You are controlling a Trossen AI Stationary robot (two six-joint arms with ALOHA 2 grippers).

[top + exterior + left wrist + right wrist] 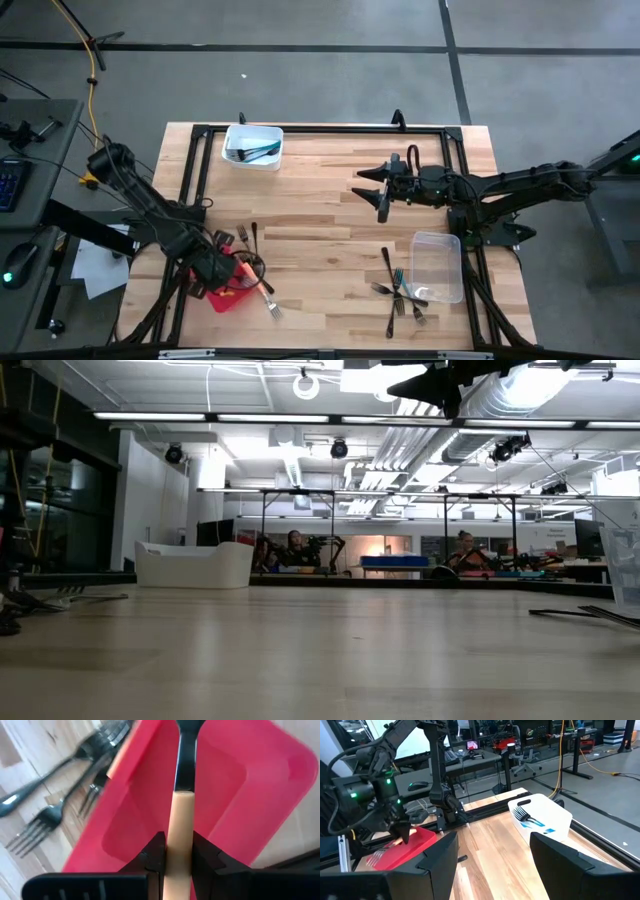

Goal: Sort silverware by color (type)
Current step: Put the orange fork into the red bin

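Gripping orange-handled fork (180, 835), left claw (178, 854), red tray (240, 785)

A grey floor (330, 25) crossed by dark seams is seen around the wooden surface (320, 200); long ceiling lights (250, 417) and distant desks (485, 755) are shown.

The desk (330, 210) is light wood with a visible grain, framed by black rails. The tray (260, 795) is plain red. The fork (181, 820) above the tray has a pale orange handle and a black neck; the fingers (152, 857) beside it are black. The tub (252, 146) is white, holding teal-blue and dark forks. The second tub (437, 266) is clear.
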